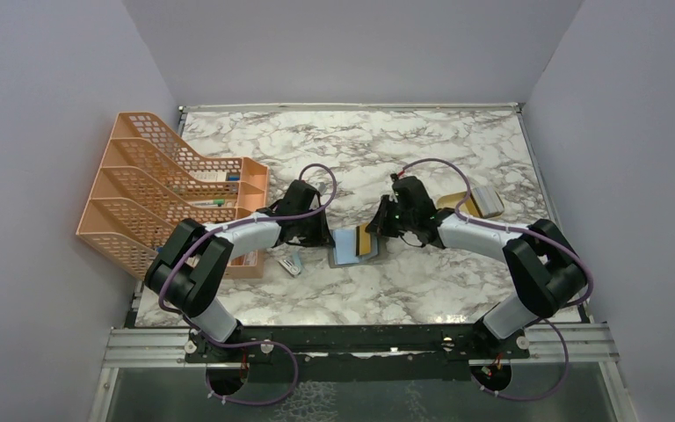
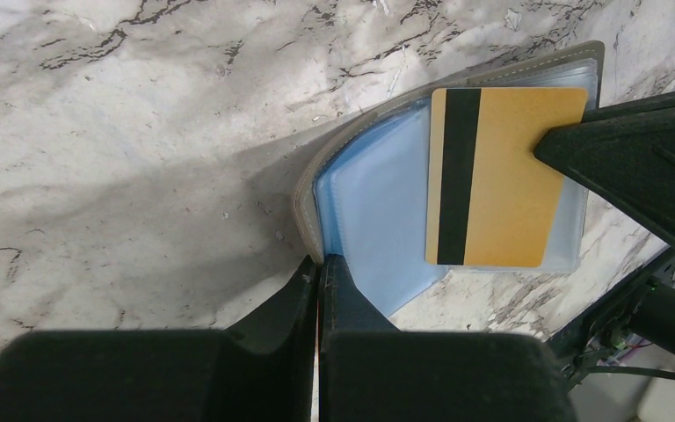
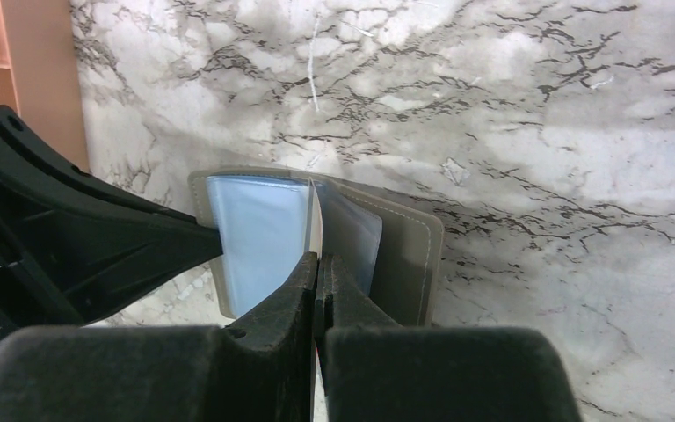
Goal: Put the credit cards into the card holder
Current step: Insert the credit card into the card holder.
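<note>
Left wrist view: my left gripper [image 2: 319,271] is pinched shut on the near edge of the holder [image 2: 365,202], which lies open mid-table, blue inside. My right gripper [image 3: 317,264] is clamped on a gold, black-striped card [image 2: 501,176] tilted over the pockets. Beyond: rack [image 1: 167,193] left, tray [image 1: 450,200] right.

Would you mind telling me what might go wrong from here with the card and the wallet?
The left pincer grips the wallet only at its edge, so it may slip or fold shut. The right pincer holds the card by one edge; pushing could twist it past the pocket. The pincers sit close and might collide.
</note>
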`<state>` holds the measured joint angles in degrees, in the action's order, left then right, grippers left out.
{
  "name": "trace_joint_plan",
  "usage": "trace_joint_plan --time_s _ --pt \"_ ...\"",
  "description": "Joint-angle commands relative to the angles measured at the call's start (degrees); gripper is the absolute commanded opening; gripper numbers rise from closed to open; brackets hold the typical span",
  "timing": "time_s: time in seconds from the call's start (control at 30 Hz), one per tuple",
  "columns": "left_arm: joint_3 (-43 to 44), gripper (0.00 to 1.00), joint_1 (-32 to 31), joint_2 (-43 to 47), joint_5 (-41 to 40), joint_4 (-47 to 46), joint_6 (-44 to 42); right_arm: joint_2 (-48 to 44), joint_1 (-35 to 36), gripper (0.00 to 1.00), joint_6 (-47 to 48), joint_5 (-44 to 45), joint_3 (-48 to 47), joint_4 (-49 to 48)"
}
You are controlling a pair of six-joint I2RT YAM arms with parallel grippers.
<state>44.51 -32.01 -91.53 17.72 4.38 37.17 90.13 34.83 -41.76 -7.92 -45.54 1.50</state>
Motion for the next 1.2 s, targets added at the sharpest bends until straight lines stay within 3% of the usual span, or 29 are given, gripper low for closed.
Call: trace_joint_plan --time_s 0.0,0.4,1.17 --pt "0.91 0.00 -0.11 -0.35 0.33 0.77 -1.26 0.09 -0.62 0.01 0.60 2.79 2.13 -2.71" --pt "1.27 0.00 -0.12 -1.49 -0.58 1.44 -1.82 0.03 -1.88 0.01 3.17 3.74 2.80 -4.23" --pt "1.16 0.00 -0.16 -1.61 -0.64 0.92 -0.60 4.18 -1.89 0.01 0.32 -9.52 9.06 -18.26"
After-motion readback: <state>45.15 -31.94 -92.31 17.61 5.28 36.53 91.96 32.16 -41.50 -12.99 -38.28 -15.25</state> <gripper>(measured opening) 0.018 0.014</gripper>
